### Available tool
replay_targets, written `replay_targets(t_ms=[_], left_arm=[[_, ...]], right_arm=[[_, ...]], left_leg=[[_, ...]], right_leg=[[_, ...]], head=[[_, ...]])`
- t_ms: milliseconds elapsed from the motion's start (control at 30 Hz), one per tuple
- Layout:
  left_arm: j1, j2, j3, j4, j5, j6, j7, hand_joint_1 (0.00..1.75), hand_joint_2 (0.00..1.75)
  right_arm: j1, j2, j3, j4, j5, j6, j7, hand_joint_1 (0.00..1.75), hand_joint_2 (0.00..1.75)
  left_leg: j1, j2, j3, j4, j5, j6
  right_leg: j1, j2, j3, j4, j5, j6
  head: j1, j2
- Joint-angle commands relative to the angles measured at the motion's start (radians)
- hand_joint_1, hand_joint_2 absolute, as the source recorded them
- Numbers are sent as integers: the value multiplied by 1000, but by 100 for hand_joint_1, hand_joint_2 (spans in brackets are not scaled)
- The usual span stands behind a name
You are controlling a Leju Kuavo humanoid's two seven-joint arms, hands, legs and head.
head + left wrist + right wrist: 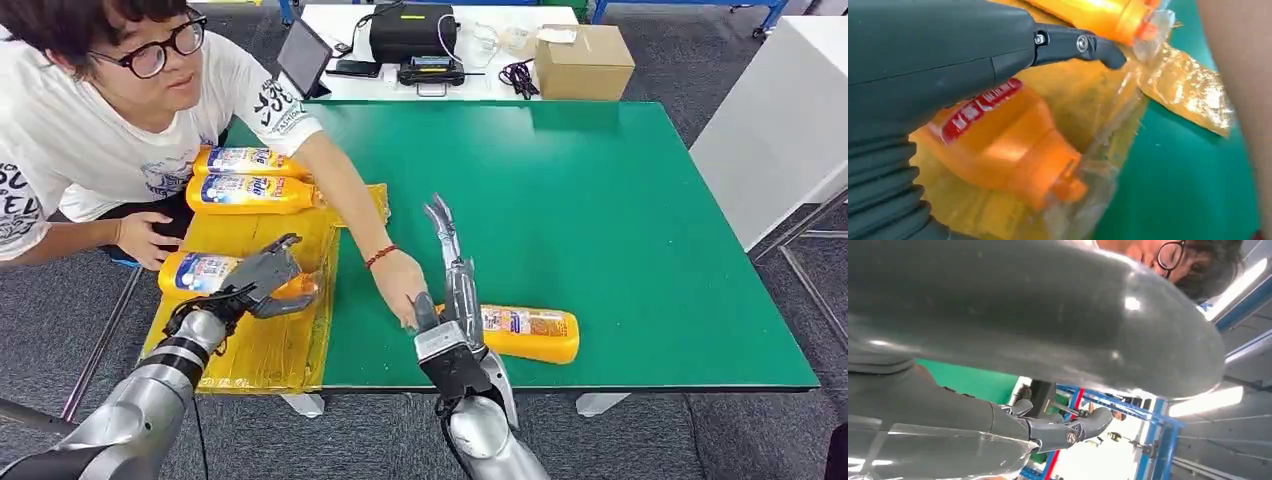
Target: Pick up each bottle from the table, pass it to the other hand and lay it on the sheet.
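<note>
Hidden, cropped and blurred parts

Middle of the orange plastic bottle (195, 273) on the crinkled yellow sheet (262, 350) covered by the grey left hand (268, 278); near end of the orange bottle (530, 333) on the green table (600, 240) masked by the silver right hand (445, 262) and a person's hand (402, 285); label print on the close bottle (1013, 145) smeared by blur, unreadable; right wrist lens mostly blocked by the glossy grey thumb (1058, 315), bottle contact impossible to judge

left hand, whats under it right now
An orange bottle lies under the left hand, on the crinkled yellow sheet. The label end and the cap show. The bottle's middle is covered by the hand, so the grip cannot be judged.
</note>
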Motion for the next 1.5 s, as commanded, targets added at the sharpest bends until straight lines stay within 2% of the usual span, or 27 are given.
replay_targets(t_ms=[33, 133, 400, 500, 600, 633, 733, 800, 833, 867, 900, 1000, 1100, 1367, 1500], left_arm=[[17, -6, 58, 71, 3, -18, 7, 0, 0], [17, -6, 58, 71, 3, -18, 7, 0, 0], [8, 46, 38, 59, 180, -219, -17, 0, 0], [5, 54, 19, 17, 255, -228, -26, 0, 0], [35, 25, -5, -80, 380, -166, -125, 0, 0], [63, -20, 20, -161, 459, -75, -179, 0, 0], [122, -82, 23, -322, 683, -45, -182, 0, 0], [162, -108, -2, -434, 763, 38, -252, 0, 0], [187, -117, -23, -502, 756, 141, -310, 0, 0], [211, -122, -47, -572, 727, 248, -364, 0, 0], [247, -128, -74, -674, 736, 320, -365, 0, 175], [312, -100, -177, -859, 723, 532, -365, 0, 175], [346, -104, -211, -917, 760, 568, -365, 0, 175], [346, -104, -211, -917, 760, 568, -365, 0, 175], [438, -117, -199, -946, 860, 504, -365, 0, 175]], right_arm=[[-47, -10, -24, 88, -2, 1, -4, 0, 0], [-47, -10, -24, 88, -2, 1, -4, 0, 0], [-66, -13, -26, 129, -16, -5, -14, 0, 0], [-63, -13, -25, 134, -19, -9, -17, 0, 0], [-59, -12, -23, 132, -24, -12, -25, 0, 0], [-57, -10, -18, 132, -24, -13, -26, 0, 0], [-50, -9, -9, 142, -9, -37, -22, 0, 0], [-44, -11, -8, 140, -4, -51, -23, 0, 0], [-43, -12, -7, 139, -1, -55, -24, 0, 175], [-43, -13, -4, 138, -1, -53, -24, 0, 175], [-46, -13, 0, 142, 1, -53, -22, 0, 175], [-58, -19, 12, 164, 28, -67, -13, 0, 175], [-78, -61, 17, 186, 104, -82, 28, 0, 175], [-78, -61, 17, 186, 104, -82, 28, 0, 175], [-108, -190, -22, 214, 287, -20, 229, 0, 175]], left_leg=[[2, 5, 2, -1, -1, -2], [2, 6, 2, -1, -1, -2], [1, 5, 3, -1, 0, -1], [1, 5, 2, -1, 0, -1], [1, 4, 2, -1, 0, -1], [2, 5, 1, -1, 0, -2], [2, 2, -1, 1, 0, -2], [3, 3, -3, 1, -1, -2], [2, 2, -4, 1, -1, -1], [2, 1, -4, 1, -1, -1], [1, 2, -5, 0, 0, -1], [2, 5, -7, 1, -1, -1], [2, 4, -9, 1, -1, -1], [2, 5, -9, 0, -1, -1], [1, 5, -7, -1, -1, -1]], right_leg=[[2, 4, 1, -2, 2, -3], [2, 4, 1, -2, 2, -4], [1, 4, 1, -1, 1, -2], [1, 3, 1, -1, 1, -3], [1, 3, 0, -1, 1, -3], [2, 3, 0, -2, 1, -4], [3, 0, -1, -1, 0, -3], [3, 1, -3, -1, 0, -3], [3, 0, -4, -1, 0, -3], [3, 0, -4, -1, 0, -2], [2, 1, -5, -1, 1, -2], [2, 3, -8, 0, 1, -2], [2, 2, -9, -1, 1, -2], [2, 3, -9, -1, 1, -3], [2, 3, -8, -2, 1, -2]], head=[[0, 0], [0, 0], [-1, 0], [-1, 0], [-1, 0], [0, 0], [0, 0], [-1, 0], [-1, 0], [0, 0], [0, 0], [0, 0], [0, 0], [0, 0], [-1, 0]])
